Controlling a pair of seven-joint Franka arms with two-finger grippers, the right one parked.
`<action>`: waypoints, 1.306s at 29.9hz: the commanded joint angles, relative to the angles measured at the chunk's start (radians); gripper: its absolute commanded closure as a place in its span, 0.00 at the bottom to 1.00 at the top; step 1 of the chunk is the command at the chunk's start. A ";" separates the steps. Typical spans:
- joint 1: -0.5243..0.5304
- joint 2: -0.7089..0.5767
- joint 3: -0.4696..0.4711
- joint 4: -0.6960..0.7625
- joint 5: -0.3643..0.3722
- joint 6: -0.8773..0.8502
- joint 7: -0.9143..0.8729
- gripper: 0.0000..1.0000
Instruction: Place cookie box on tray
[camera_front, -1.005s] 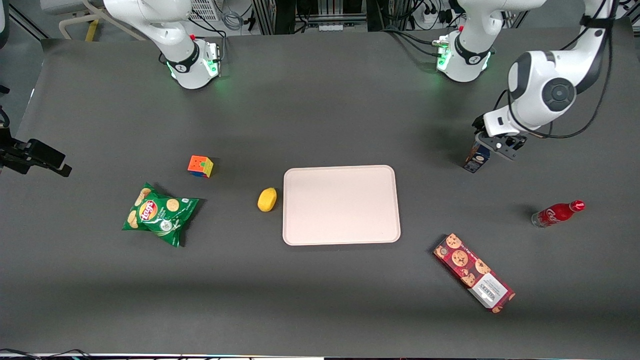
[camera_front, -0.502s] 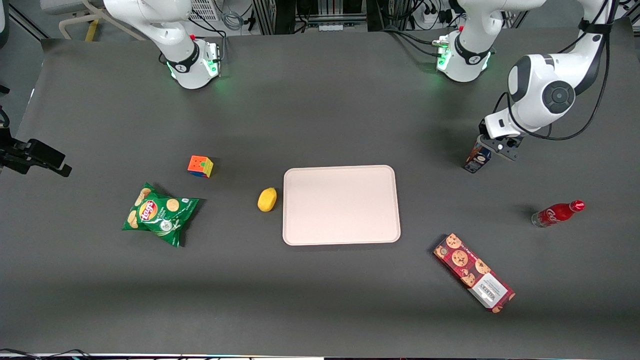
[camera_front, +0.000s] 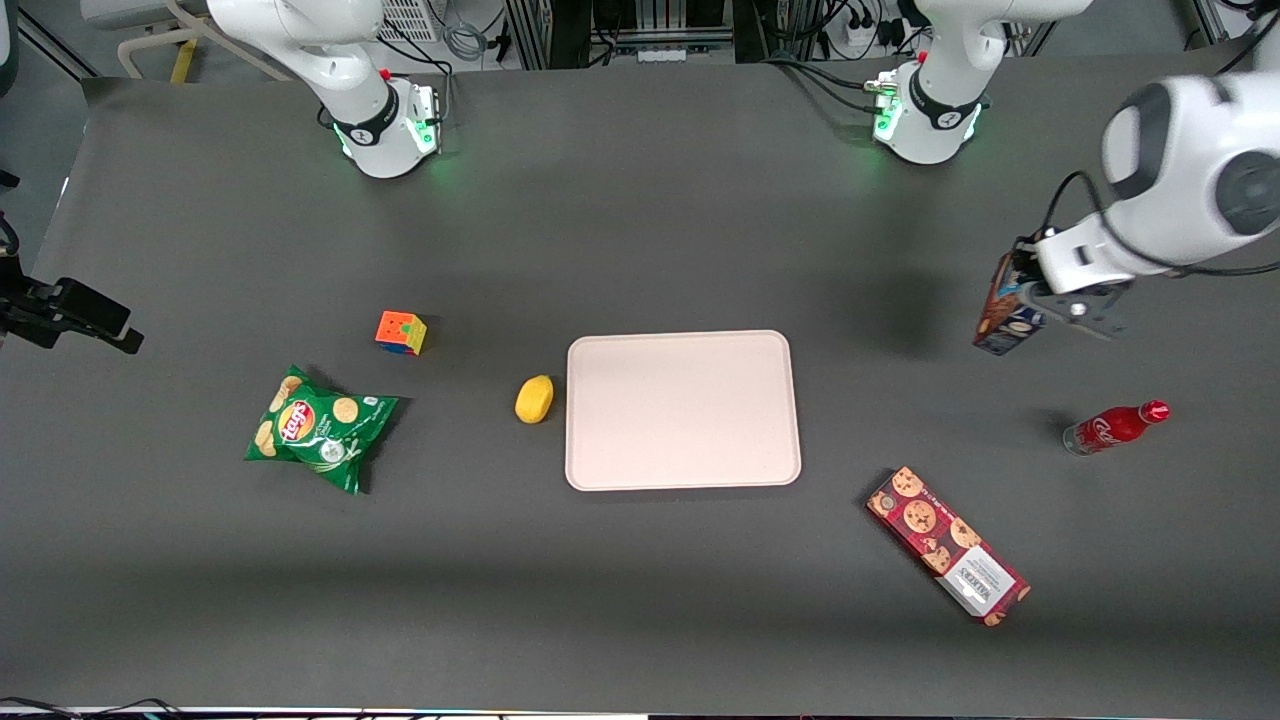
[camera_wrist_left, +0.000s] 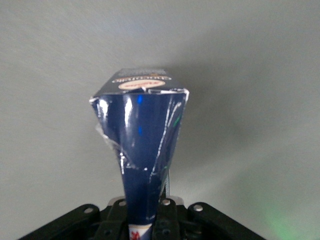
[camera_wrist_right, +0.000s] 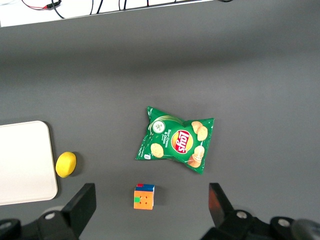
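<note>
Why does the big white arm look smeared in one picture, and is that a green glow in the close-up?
Front view: the working arm is motion-blurred while its gripper carries the small navy-blue cookie box; the pale pinkish-cream tray stays sharp. Left wrist view: the gripper pinches the dented box, glossy streaks on it, and a faint green glow on the table.

Gripper (camera_front: 1030, 300) clamped the cookie box (camera_front: 1003, 318) above the table's working-arm end. Bare table lay between it and the tray (camera_front: 683, 410); lemon (camera_front: 534, 399) sat just beside the tray's parked-arm edge.
</note>
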 joint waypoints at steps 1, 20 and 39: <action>-0.008 0.043 -0.083 0.225 -0.036 -0.172 -0.222 1.00; -0.020 0.511 -0.458 0.683 -0.072 -0.135 -0.925 1.00; -0.054 0.790 -0.522 0.566 0.159 0.261 -0.965 1.00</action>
